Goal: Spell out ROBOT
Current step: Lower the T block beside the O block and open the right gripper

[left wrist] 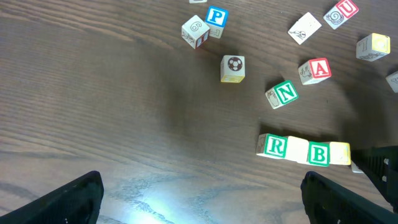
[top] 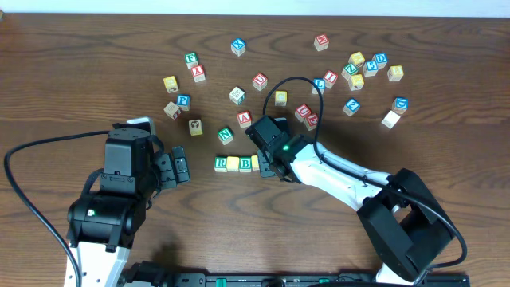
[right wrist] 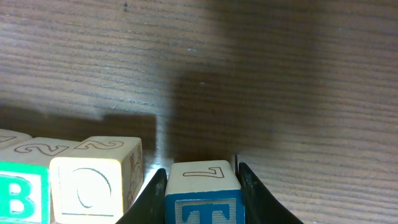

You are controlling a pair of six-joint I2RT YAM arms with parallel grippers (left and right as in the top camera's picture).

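**A:** Largest first. Dark wood-grain counter [top: 72, 72], with two black-and-white arms coming in from the near edge.

**B:** Hands?

**A:** The left hand [top: 178, 167] is just left of the row, fingers wide apart with nothing between them. The right hand [right wrist: 202, 174] is low at the row's right end, clamped on the sides of the blue-lettered T wooden cube [right wrist: 203, 208].

**B:** Where is the row?

**A:** Mid-counter, near the front. Left to right: green-lettered R wooden cube [left wrist: 274, 147], plain yellow-faced cube [left wrist: 297, 149] with no letter legible, green-lettered B cube [left wrist: 319, 154], then yellow-faced O cube [right wrist: 93, 186] with an outlined O. These four sit side by side. The T cube is just beside the O cube, with one finger of the right hand in the gap between them.

**B:** Other markings on those?

**A:** The T cube's top face shows what looks like a 7. The top of the O cube has thin outlined figures, too small to read for certain.

**B:** Loose cubes?

**A:** Scattered behind the row: green N cube [left wrist: 285, 93] tilted, red A cube [left wrist: 318, 68], football-picture cube [left wrist: 233, 68], blue P cube [left wrist: 216, 16], cube marked 6 [left wrist: 195, 30], red U cube [left wrist: 343, 11]. There are more at the far right, but their letters are too small to trust.
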